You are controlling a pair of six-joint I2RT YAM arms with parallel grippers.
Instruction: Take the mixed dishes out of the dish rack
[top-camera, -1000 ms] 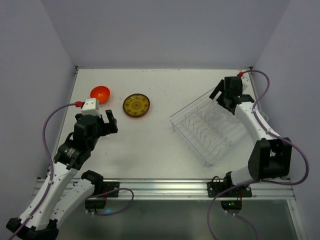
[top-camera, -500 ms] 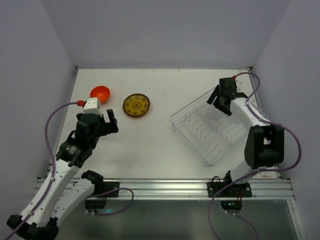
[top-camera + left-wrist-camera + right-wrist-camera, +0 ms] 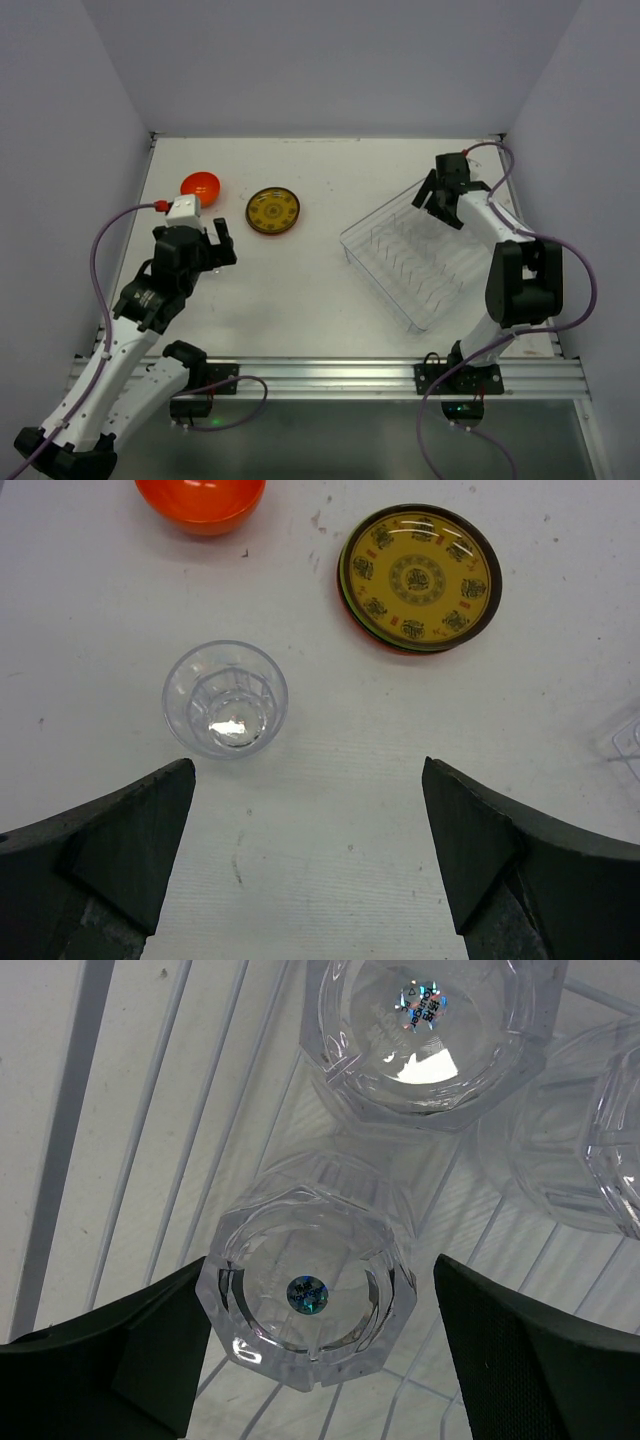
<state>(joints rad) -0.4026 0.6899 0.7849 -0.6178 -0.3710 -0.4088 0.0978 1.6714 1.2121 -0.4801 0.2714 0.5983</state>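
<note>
Nothing here can be read. The lower cup point(image 3: 250, 1260) bears a small shiny round sticker point(image 3: 306, 1294) on its base. The upper cup point(image 3: 350, 1050) has a similar sticker point(image 3: 420, 1002) with tiny print, too small to read.

This is a robot lab test cell. A white table point(image 3: 320, 300) forms the floor of a small booth, and plain pale grey walls point(image 3: 320, 60) rise from the table's far, left and right edges. A bare aluminium rail point(image 3: 320, 372) runs along the table's near edge. Two black-and-white arms are bolted to it, the left arm point(image 3: 150, 290) and the right arm point(image 3: 525, 290). Purple cables point(image 3: 95, 270) loop from the arms down past the rail. A few props sit on the table: a clear rack point(image 3: 410, 265), a bowl point(image 3: 200, 185) and a plate point(image 3: 272, 211). The table's surface shows scuffs and small marks in the left wrist view.
</note>
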